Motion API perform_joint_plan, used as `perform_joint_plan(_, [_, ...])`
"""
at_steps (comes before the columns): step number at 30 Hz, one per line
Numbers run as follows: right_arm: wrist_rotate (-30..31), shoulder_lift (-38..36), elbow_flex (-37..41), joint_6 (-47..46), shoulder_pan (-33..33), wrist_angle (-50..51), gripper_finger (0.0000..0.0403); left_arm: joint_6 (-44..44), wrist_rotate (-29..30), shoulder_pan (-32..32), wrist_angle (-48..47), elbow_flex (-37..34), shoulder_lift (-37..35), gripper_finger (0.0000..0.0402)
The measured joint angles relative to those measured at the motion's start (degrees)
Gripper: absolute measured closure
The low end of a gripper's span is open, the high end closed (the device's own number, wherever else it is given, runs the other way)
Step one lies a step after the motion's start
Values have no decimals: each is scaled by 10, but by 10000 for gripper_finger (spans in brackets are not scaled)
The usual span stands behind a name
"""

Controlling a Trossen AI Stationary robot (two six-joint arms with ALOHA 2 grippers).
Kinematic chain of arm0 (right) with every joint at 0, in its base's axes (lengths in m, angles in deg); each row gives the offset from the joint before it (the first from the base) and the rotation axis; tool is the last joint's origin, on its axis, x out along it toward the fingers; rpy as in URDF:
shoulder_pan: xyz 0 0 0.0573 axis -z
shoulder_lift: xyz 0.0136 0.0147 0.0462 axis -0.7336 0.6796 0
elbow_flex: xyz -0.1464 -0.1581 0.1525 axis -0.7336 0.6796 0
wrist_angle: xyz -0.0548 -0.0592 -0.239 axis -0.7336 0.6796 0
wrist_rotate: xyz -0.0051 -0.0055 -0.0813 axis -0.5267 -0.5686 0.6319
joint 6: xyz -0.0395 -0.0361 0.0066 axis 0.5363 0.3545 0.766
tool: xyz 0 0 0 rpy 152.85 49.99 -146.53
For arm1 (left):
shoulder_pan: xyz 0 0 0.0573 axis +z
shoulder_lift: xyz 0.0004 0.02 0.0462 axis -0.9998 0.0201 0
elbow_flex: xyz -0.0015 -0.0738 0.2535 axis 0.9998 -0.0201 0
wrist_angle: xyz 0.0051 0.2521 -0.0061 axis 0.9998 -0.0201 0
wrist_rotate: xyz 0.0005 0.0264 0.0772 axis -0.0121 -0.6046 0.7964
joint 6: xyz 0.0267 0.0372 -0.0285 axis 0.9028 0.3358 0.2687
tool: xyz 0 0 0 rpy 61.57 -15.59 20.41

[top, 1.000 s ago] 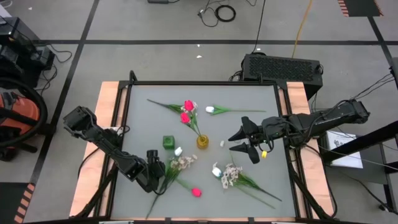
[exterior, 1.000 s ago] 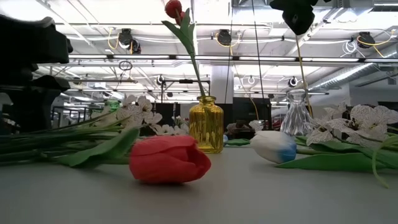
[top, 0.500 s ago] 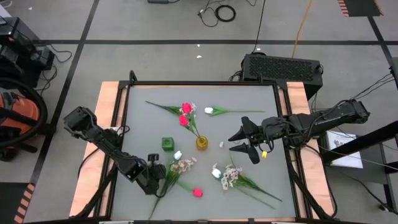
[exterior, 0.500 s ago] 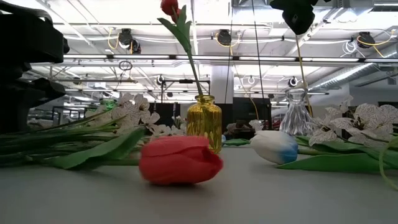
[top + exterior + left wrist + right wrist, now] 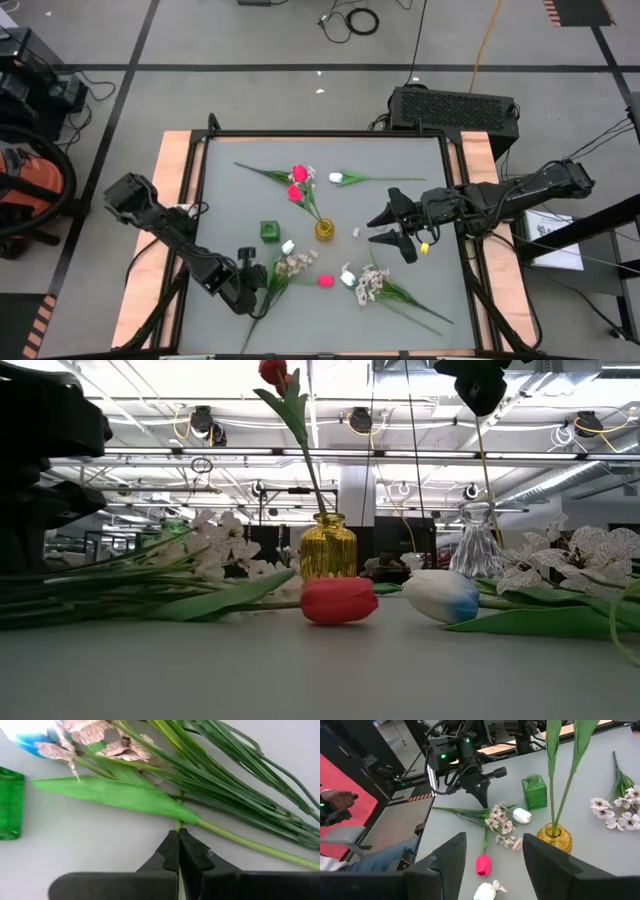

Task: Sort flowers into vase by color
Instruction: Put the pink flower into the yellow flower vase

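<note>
Left end effector (image 5: 178, 851) is closed on the green stem of the pink-red tulip (image 5: 325, 281) lying on the worktop (image 5: 420, 170) — pickup step; lifting toward the yellow vase (image 5: 325, 229) is judged next.

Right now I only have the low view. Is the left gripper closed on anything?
Observer: Yes. The left gripper is shut on a green stem at the edge of the leafy bundle. I cannot tell which flower it belongs to.
Operator: Right arm?
Observer: The right gripper hangs open and empty over the table's right side, apart from the yellow vase.
Operator: What's in that vase? I see one head.
Observer: Two pink tulips. The right wrist view shows two stems standing in it.
</note>
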Motion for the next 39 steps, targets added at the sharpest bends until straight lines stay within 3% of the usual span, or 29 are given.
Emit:
perform_joint_plan(7, [10,0,0,-1,0,0,216,0,73,7,-5,27,-6,400])
perform_joint_plan(19, [12,0,0,-1,0,-14,216,0,83,47,-22,52,-7,400])
perform_joint_plan(39, [11,48,0,40,-22,-91,216,-16,64,74,-219,201,-8,401])
